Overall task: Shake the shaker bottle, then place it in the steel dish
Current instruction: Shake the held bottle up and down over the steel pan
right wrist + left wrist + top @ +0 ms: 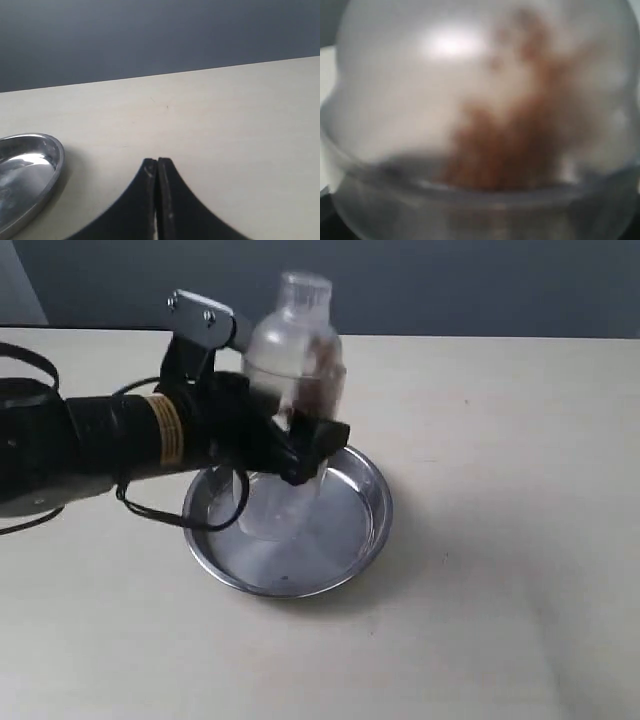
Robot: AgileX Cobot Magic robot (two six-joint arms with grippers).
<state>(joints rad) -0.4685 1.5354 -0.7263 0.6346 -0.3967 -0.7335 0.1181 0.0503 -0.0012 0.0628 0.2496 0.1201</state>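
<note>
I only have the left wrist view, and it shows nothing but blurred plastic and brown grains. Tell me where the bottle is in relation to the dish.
Observer: In the exterior view the shaker bottle is roughly upright, cap on top, with its base low over the floor of the steel dish. I cannot tell whether it touches.
Operator: Report the other arm.
Observer: The right wrist view shows the right gripper with its fingers pressed together and nothing between them, over the table beside the dish's rim.
</note>
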